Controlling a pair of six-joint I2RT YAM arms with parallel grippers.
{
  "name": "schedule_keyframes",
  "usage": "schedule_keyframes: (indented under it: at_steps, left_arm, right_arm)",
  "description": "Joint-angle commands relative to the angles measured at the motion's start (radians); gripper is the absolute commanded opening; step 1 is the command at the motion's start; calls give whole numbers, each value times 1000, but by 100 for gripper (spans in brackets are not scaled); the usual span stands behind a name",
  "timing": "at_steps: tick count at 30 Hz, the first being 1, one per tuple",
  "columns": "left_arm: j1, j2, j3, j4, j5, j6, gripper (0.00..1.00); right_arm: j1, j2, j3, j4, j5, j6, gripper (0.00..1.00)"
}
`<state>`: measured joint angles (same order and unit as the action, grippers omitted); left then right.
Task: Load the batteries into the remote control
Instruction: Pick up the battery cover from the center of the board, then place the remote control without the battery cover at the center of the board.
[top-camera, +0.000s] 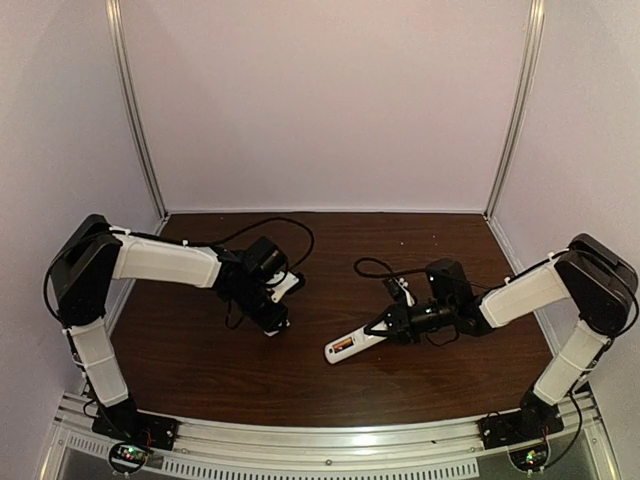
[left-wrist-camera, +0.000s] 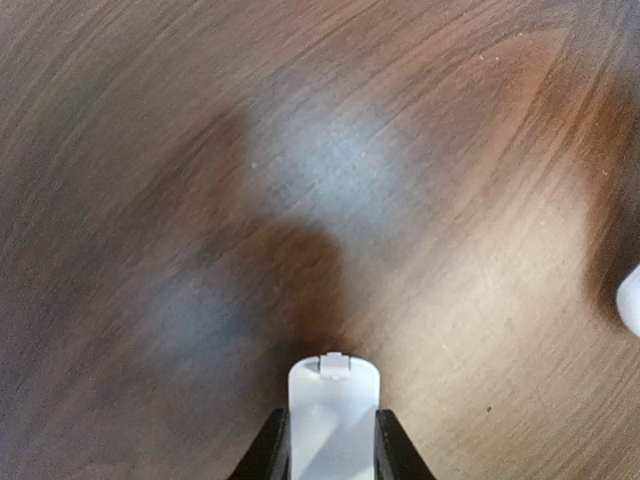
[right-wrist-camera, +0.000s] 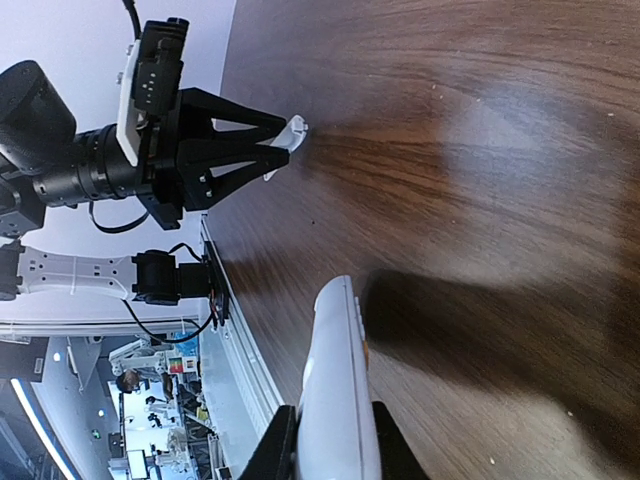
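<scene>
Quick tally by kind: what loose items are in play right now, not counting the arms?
Remote control: 1, held in the right fingers
White cover piece: 1, held in the left fingers
Battery: 1, an orange-red spot on the remote, too small to be sure
Total: 3

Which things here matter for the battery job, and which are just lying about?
Job: remote control, in right gripper; orange-red spot on it, maybe a battery; white cover piece, in left gripper.
Just surroundings: table, metal rail.
</scene>
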<state>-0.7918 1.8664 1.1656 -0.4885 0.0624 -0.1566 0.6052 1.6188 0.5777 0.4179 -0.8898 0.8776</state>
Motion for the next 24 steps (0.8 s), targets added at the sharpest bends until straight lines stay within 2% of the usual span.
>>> schedule_keyframes:
  at_steps: [1, 8, 10, 18, 24]
  left_arm:
    - [0, -95, -71, 101, -18, -70, 22]
    - [0, -143, -88, 111, -20, -83, 22]
    - [0, -149, -87, 114, -24, -83, 22]
    - [0, -150, -84, 120, -36, -80, 22]
    - [0, -150, -89, 135, -41, -80, 22]
  right_arm:
    - [40, 69, 28, 227, 31, 126, 5]
    - [64, 133, 42, 209, 64, 96, 17]
    - [66, 142, 45, 189, 71, 81, 26]
    - [62, 147, 75, 31, 114, -13, 51]
    - [56, 134, 118, -184, 221, -129, 60]
